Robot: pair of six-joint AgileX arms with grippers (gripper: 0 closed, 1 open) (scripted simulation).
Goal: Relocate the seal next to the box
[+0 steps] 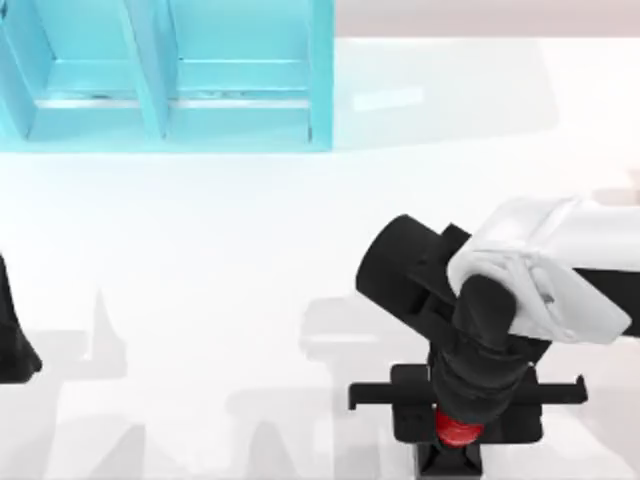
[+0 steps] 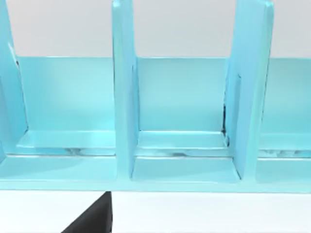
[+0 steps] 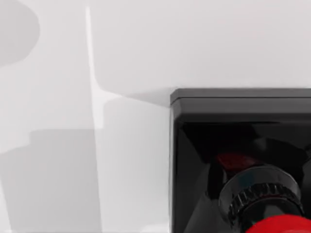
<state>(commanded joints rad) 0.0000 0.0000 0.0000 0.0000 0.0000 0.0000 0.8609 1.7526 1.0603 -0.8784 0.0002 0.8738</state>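
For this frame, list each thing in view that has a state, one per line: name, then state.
seal: upright near the table's front edge, right side, red knob up, directly under the right gripper.
right gripper: lowered over the seal; whether it grips cannot be told.
box: light blue, open compartments, at the table's back left, far from the seal.
left arm: parked at the left edge.

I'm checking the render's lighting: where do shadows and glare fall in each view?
Top view: soft grey shadows lie on the white table near the right pincer over the seal; pale glare beside the blue box. Left wrist view: the box is evenly lit, with faint sheen on its floor. Right wrist view: broad grey shadows on the table; the seal's black base mirrors its red knob.
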